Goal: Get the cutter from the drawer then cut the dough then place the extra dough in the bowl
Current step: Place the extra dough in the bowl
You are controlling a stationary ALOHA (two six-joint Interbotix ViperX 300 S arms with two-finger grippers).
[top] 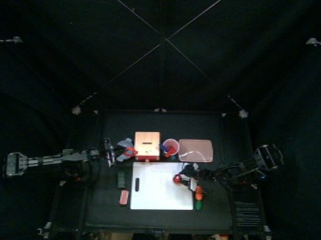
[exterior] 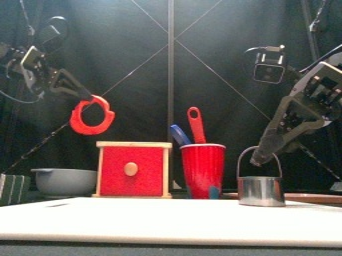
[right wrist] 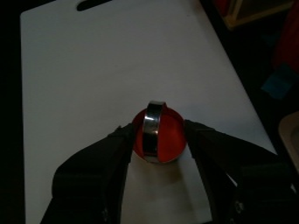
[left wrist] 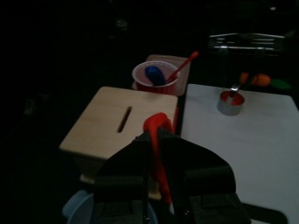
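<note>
Left end effector (left wrist: 160, 147) pinched a floppy red dough ring (exterior: 91, 131) in the air, higher than the pale wooden box (exterior: 134, 170). Right end effector (exterior: 263, 155) was open around the wire handle of the shiny round cutter (exterior: 262, 190), which stood on the smooth white cutting board (exterior: 160, 210). A red dough disc (right wrist: 163, 144) filled the cutter. The blue-grey bowl (exterior: 63, 180) was to the left of the box.

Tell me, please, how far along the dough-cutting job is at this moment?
Done: the cutter is out, standing on the white cutting board with a red disc of dough inside it. In hand: the left pincer holds the cut-away dough ring in the air, and the right pincer is open around the cutter's handle. Left: dropping the ring into the blue-grey bowl.
</note>
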